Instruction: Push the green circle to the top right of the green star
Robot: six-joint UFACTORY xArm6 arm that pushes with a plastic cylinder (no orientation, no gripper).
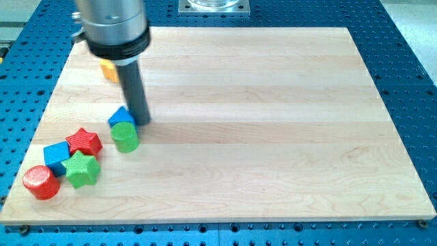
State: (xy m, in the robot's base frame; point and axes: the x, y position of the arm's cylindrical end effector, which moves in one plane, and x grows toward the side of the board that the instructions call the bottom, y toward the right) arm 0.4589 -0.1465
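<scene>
Wooden bench (273, 102), blocks bunched at the view's left. No claw on this arm, so nothing to be apart or together, just a dark rod. My tip (143, 123) sits just right of the blue block (119, 116) and just above the green circle (125, 137), near touching both. Green circle is up and right of the green star (82, 169), slightly apart. Red star (85, 141) above the green star, blue cube (56, 156) to its left, red cylinder (40, 182) lower left. Yellow block (108, 70) partly hidden behind the arm, shape unclear.
</scene>
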